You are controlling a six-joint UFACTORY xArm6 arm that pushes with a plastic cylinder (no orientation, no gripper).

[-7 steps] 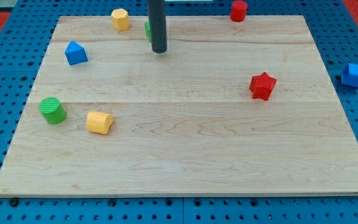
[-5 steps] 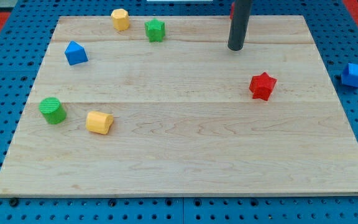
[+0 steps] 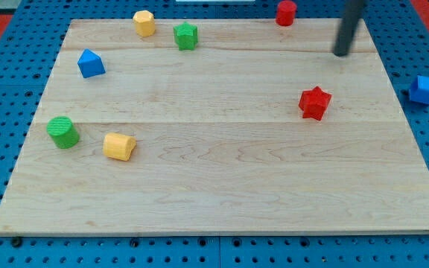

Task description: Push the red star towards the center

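My tip (image 3: 342,53) (the dark rod's lower end, slightly blurred) stands near the light wooden board's (image 3: 222,201) upper right, above and right of the red star-shaped block (image 3: 314,103), not touching it; the star lies right of the board's centre

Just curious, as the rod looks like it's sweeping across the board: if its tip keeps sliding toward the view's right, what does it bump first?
Probably nothing on the board: right of my tip lies bare wood. The blue block off the edge sits lower.
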